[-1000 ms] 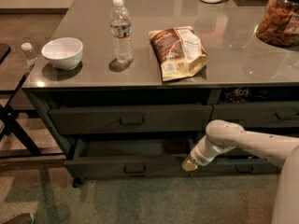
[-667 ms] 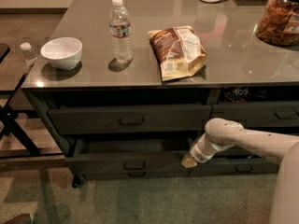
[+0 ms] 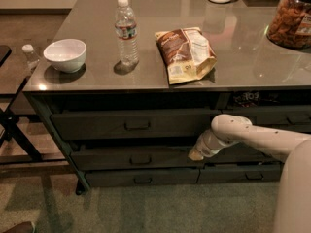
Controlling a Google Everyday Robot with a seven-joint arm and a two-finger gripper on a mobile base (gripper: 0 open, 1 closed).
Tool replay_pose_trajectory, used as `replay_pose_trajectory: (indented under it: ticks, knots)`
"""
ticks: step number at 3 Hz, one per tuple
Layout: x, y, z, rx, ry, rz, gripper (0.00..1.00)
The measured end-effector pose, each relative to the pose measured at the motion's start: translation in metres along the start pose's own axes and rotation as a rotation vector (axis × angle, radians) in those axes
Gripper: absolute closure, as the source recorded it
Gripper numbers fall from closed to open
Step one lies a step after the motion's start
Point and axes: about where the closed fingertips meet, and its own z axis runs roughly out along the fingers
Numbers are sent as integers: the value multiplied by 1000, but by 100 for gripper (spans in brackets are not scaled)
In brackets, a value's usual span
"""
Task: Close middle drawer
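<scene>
Where the white arm (image 3: 262, 140) bends down from the right, the gripper (image 3: 196, 154) sits low in front of the cabinet, its pale tip at the right end of the middle drawer (image 3: 112, 158). Whether it is open or closed cannot be told, as the tip shows only as one blunt end. It seems to rest against the drawer front, though contact is not certain.

The middle drawer lies second from the top on the left side of the cabinet, standing out a little from the frame, with a dark gap above it. Its long axis runs left to right, and its slim front faces the camera, with a small bar handle (image 3: 140, 159) in the centre. Above it is a taller drawer (image 3: 97, 125), below it a bottom drawer (image 3: 112, 178).

On the grey tabletop (image 3: 243, 67) stand a white bowl (image 3: 65, 55), a water bottle (image 3: 127, 32), a snack bag (image 3: 186, 54) lying flat, and a jar (image 3: 291, 18) at the far right.
</scene>
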Motion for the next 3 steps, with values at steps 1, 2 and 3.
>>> replay_pose_trajectory:
  ticks: [1,2,3]
  knots:
    - [0,0,0,0,0,0,100]
    - [1,-7,11,27,6,15,100]
    - [-1,-12,16,60,8,21,100]
